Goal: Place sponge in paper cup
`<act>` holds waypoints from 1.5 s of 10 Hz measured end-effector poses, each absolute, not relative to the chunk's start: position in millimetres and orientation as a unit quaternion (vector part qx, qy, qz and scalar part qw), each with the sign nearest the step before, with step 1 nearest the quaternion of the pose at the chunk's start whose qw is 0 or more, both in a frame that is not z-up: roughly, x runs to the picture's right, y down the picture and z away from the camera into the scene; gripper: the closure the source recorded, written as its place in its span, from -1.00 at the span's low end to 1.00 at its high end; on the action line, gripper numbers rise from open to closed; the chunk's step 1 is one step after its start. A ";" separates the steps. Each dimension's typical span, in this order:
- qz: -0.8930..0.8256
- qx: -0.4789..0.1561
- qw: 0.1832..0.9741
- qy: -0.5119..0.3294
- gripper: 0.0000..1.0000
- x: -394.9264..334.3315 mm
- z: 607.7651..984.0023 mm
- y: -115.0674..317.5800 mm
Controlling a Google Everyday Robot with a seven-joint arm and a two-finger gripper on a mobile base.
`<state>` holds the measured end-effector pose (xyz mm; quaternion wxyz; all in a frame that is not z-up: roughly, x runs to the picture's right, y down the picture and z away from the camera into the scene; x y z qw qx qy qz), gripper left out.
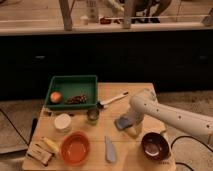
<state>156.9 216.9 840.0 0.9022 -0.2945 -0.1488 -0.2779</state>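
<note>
Dim light; gripper (pixel 132 127) seemingly at sponge (pixel 121 122)

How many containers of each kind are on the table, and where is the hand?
Bowls: 2, orange bowl, dark bowl
Cups: 2, paper cup, metal cup
Trays: 1, green tray
Total: 5
Hand: down at the sponge's right edge

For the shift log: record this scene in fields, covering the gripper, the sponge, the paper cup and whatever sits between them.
gripper: open, lowered to the table at the sponge's right edge; contact cannot be told
sponge: flat on the table, right of centre, not in the cup
paper cup: upright, left of centre, just in front of the green tray
between them: small metal cup
task status: not yet done
</note>
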 end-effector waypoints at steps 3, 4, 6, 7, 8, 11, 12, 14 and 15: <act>-0.280 -0.294 0.902 -0.149 -0.60 157.0 839.6 216.6; -0.281 -0.294 0.902 -0.149 -0.60 157.0 839.6 216.7; -0.282 -0.293 0.901 -0.149 -0.60 156.7 839.3 216.2; -0.280 -0.293 0.902 -0.149 -0.60 155.8 839.3 216.2; -0.278 -0.294 0.902 -0.149 -0.60 153.9 839.8 216.1; -0.280 -0.293 0.902 -0.150 -0.60 144.1 843.1 210.8; -0.280 -0.295 0.902 -0.148 -0.57 143.2 844.2 209.8; -0.279 -0.296 0.902 -0.147 -0.31 142.1 846.4 209.6; -0.277 -0.296 0.902 -0.147 -0.05 142.6 848.0 210.3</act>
